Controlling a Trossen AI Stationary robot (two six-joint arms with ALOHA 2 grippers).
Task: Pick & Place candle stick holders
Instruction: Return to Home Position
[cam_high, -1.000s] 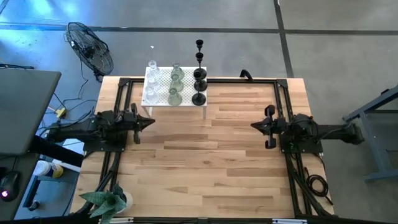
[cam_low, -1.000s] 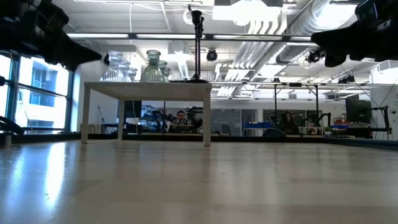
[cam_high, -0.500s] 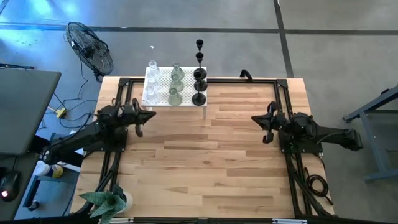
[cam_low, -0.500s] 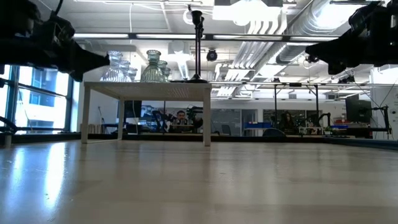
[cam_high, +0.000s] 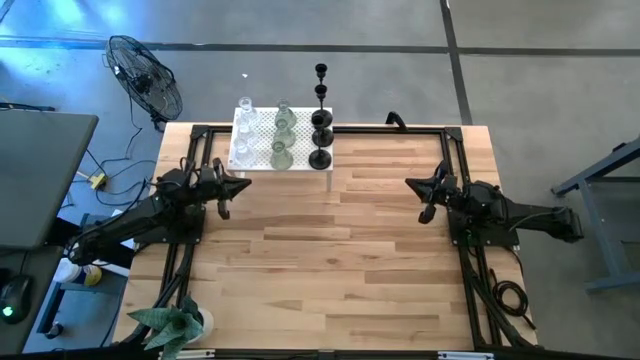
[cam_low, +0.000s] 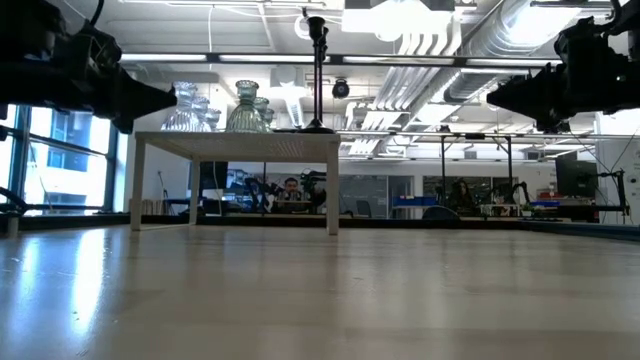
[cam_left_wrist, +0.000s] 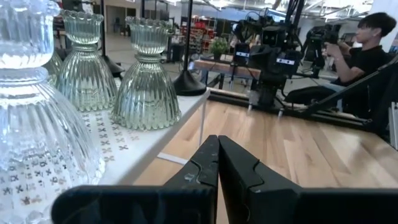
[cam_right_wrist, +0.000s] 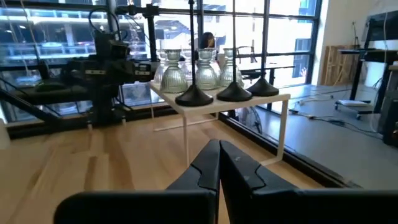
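Several candle stick holders stand on their bases on a small white perforated table (cam_high: 255, 160) at the far edge. Three are black with thin stems (cam_high: 320, 135); the others are pale-green glass (cam_high: 282, 140) and clear glass (cam_high: 243, 130). My left gripper (cam_high: 247, 187) is shut and empty, just near-left of the little table. In its wrist view (cam_left_wrist: 217, 155) the glass holders (cam_left_wrist: 146, 81) show close ahead. My right gripper (cam_high: 408, 184) is shut and empty, right of the little table, pointing toward the black holders (cam_right_wrist: 194, 94).
Black frame rails (cam_high: 200, 150) run along the table's left, right and far sides. A black floor fan (cam_high: 145, 80) stands beyond the far-left corner and a plant (cam_high: 175, 325) at the near-left corner. Bare wooden tabletop (cam_high: 330, 260) lies between the arms. A person (cam_left_wrist: 367, 43) sits in the room beyond.
My left gripper has swung toward the table's far edge and the little white table, sinking a little. My right gripper has also gone toward the far edge and down a little, turning toward the little table. The holders have not moved.
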